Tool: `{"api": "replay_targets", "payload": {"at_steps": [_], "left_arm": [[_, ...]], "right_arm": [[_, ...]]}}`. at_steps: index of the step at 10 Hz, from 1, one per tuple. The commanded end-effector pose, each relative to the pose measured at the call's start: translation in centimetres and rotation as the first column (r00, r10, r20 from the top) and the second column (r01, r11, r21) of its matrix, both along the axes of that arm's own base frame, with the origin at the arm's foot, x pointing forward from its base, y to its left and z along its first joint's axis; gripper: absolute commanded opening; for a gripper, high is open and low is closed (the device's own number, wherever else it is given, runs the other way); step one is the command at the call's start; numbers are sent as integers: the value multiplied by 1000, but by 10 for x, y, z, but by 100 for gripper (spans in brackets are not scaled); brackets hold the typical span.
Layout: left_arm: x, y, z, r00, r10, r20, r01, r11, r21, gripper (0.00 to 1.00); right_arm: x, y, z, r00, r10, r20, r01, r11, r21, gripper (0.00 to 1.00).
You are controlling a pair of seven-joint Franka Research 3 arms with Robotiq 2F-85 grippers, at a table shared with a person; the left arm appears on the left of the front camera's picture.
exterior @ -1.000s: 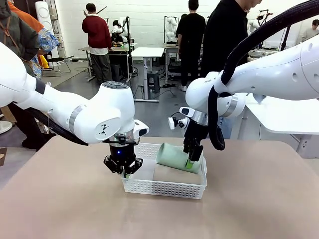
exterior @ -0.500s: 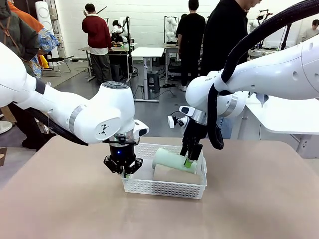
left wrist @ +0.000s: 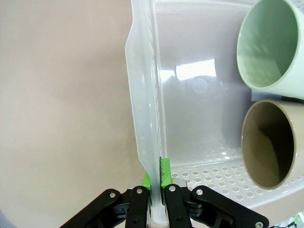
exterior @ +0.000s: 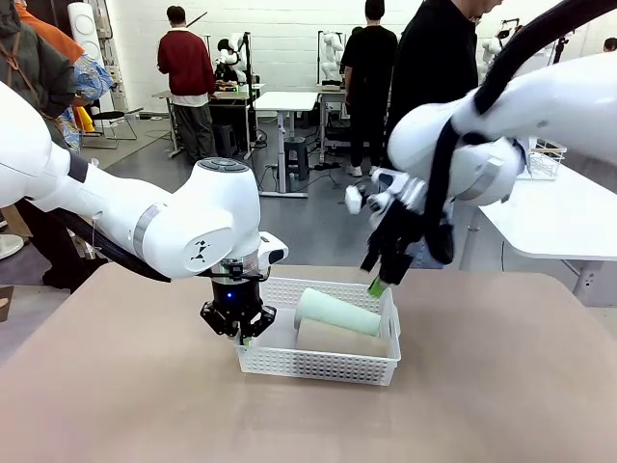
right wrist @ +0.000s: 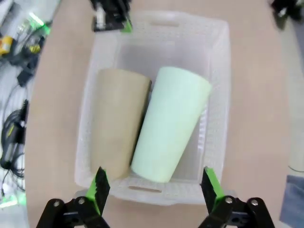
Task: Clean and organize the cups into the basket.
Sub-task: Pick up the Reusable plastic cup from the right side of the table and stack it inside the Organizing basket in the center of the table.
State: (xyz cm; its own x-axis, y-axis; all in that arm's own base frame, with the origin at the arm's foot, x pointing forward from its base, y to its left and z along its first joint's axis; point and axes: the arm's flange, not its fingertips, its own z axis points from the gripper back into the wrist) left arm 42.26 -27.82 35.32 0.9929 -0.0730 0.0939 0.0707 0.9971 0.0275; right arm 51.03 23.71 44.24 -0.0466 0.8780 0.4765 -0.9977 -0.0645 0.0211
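Mint-green cup lies on its side inside the basket, skewed against a tan cup beside it. Both mouths face the basket's short end, where my left gripper is clamped on the thin plastic wall, one pad inside and one outside. My right gripper hangs above the basket's opposite end, fingers spread wide and holding nothing. The table under the basket is bare around it, and a person in black stands beyond the basket's far side.

By my reading both cups are stowed, though the mint one sits crooked rather than squared up with the basket.

The risks I see from here:
- The left clamp is on a flexible wall, so any sideways or upward move of that arm could drag or tip the basket and roll the cups.
- The mint cup rests partly on its neighbour, so a jolt could shift it.
- If the right arm drops at that end, an open finger could catch the basket's rim or handle cut-out.
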Motion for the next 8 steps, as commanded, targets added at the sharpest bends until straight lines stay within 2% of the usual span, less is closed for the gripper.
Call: {"api": "replay_targets", "payload": {"at_steps": [1,3,6,8], "left_arm": [[-2,2,0,1000,-14,7,14,1000,3,0],[-2,2,0,1000,-14,7,14,1000,3,0],[-2,2,0,1000,-14,7,14,1000,3,0],[-2,2,0,1000,-14,7,14,1000,3,0]], "right_arm": [[-74,-78,25,987,-90,134,67,984,166,100],[-105,-145,30,972,-190,140,137,938,319,100],[-139,-249,26,952,-265,155,137,818,558,100],[-151,-294,17,967,-207,149,74,788,612,100]]}}
